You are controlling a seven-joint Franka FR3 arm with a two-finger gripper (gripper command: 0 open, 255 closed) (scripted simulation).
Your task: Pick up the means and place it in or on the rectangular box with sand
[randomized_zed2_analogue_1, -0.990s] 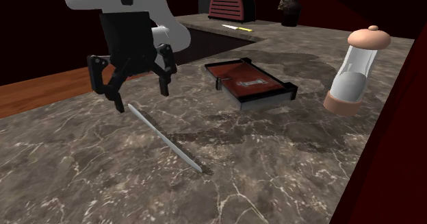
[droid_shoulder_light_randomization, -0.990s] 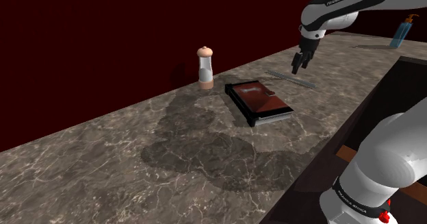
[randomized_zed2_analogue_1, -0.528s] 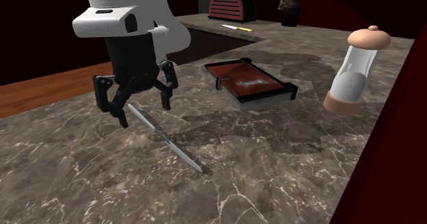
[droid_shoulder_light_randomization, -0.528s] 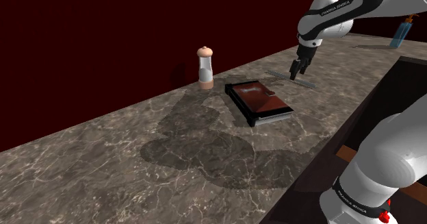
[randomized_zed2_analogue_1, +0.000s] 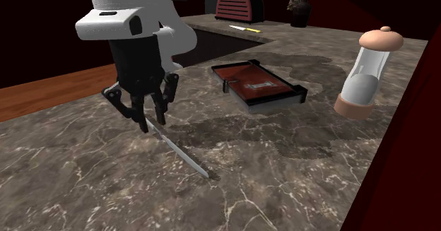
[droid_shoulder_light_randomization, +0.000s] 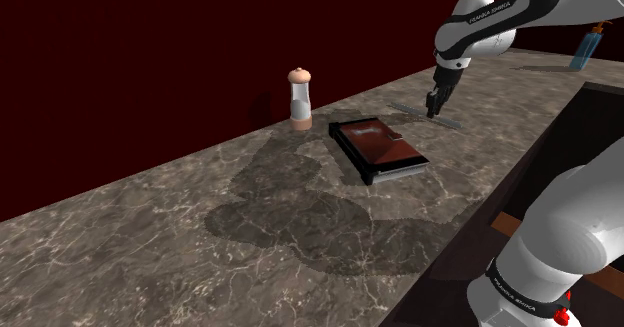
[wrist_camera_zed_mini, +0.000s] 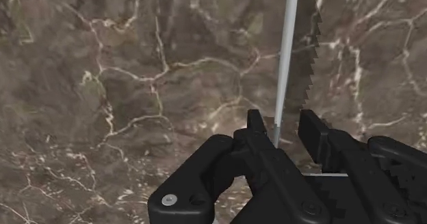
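The tool is a thin grey strip [droid_shoulder_light_randomization: 452,123] lying flat on the marble counter [droid_shoulder_light_randomization: 200,235], beyond the box in the shoulder view. My black gripper [droid_shoulder_light_randomization: 433,110] points down over the middle of it. In the second exterior view the gripper [randomized_zed2_analogue_1: 152,126] straddles the strip [randomized_zed2_analogue_1: 185,157] with its fingers drawn close. In the wrist view the strip [wrist_camera_zed_mini: 287,51] runs between the fingers of the gripper [wrist_camera_zed_mini: 277,128], with a small gap left at one finger [wrist_camera_zed_mini: 313,130]. The shallow dark box with a red-brown filling [droid_shoulder_light_randomization: 380,147] [randomized_zed2_analogue_1: 256,87] lies beside the strip.
A grinder with a peach cap [droid_shoulder_light_randomization: 299,99] [randomized_zed2_analogue_1: 367,70] stands past the box. A sunken dark basin [randomized_zed2_analogue_1: 205,46] lies behind the arm, with a red toaster [randomized_zed2_analogue_1: 239,6], a knife [randomized_zed2_analogue_1: 240,28] and a dark vase [randomized_zed2_analogue_1: 300,10] beyond. A blue bottle [droid_shoulder_light_randomization: 588,45] stands far back.
The gripper came down onto the middle of the strip, then its fingers closed in from wide apart to close on either side of it. The strip has not moved.
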